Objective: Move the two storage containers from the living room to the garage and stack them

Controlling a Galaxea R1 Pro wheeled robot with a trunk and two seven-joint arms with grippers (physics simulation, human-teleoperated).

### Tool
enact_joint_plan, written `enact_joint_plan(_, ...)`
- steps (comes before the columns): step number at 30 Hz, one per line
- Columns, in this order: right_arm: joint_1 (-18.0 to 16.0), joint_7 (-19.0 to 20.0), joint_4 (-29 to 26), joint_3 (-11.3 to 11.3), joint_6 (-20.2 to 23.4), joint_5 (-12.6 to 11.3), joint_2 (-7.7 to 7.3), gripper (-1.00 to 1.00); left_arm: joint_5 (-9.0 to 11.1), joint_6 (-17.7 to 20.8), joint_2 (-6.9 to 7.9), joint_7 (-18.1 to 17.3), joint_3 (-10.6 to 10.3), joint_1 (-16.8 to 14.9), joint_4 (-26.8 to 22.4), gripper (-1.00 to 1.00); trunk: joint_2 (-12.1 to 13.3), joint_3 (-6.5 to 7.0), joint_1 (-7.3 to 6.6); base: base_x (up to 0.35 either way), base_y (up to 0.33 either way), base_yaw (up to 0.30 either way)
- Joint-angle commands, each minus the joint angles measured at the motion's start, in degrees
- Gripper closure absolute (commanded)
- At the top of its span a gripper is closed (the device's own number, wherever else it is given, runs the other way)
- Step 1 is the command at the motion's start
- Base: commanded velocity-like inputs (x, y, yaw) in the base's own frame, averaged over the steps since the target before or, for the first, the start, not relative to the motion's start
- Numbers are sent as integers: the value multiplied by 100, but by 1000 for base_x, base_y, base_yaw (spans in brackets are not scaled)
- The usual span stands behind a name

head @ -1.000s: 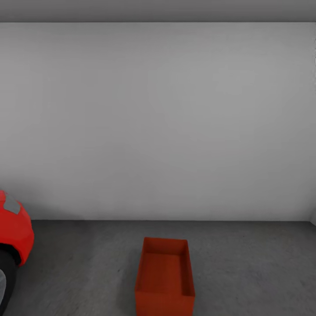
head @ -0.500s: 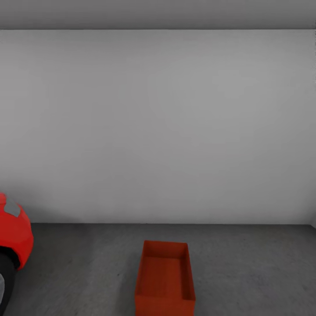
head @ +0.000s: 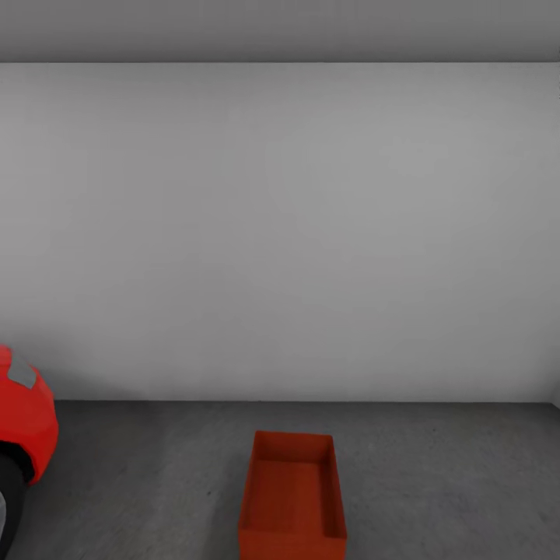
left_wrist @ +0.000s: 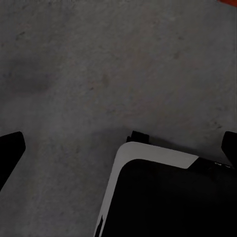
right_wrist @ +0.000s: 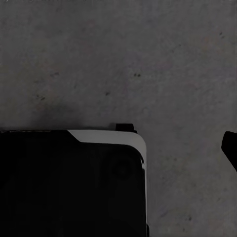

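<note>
One storage container (head: 292, 498) sits on the garage floor (head: 435, 482) right in front of you, at the bottom centre of your head view. It is an orange-red, shallow, rectangular bin with thin plain walls and no lid, and its long side runs away from you toward the wall (head: 295, 233). Nothing lies inside it.

That floor is dark grey, rough and mottled like concrete. The wall behind is flat, matt, white-grey and bare. At the far left edge you see the rounded, glossy red nose of the car (head: 23, 420) with part of a black tyre beneath it.

Your left claw (left_wrist: 118, 148) hangs over bare floor: one dark fingertip shows at each side edge of that wrist view, so the fingers are spread wide with nothing between them. For your right claw, only one dark fingertip (right_wrist: 230, 148) shows, so you cannot tell how far it is open. A black, white-trimmed part of the robot shows below each wrist.

Open floor lies on both sides of the bin, more to its right; the car is well apart on its left.
</note>
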Motion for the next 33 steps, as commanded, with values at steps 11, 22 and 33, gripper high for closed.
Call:
enact_joint_plan(11, -4, -15, 19, 64, -22, -32, 4, -100, 25, -20, 0, 2, 10, -2, 5, -100, -3, 5, 2, 0, 0, 0)
enact_joint_plan(22, -4, -21, 19, 75, -18, -13, 1, -100, 26, -20, 0, 2, 7, -3, 4, -100, -3, 5, 2, 0, 0, 0)
enact_joint_plan(33, -9, -89, 9, 75, 0, -23, 25, -100, 26, -20, 0, 2, 0, -2, 2, -100, -3, 5, 2, 0, 0, 0)
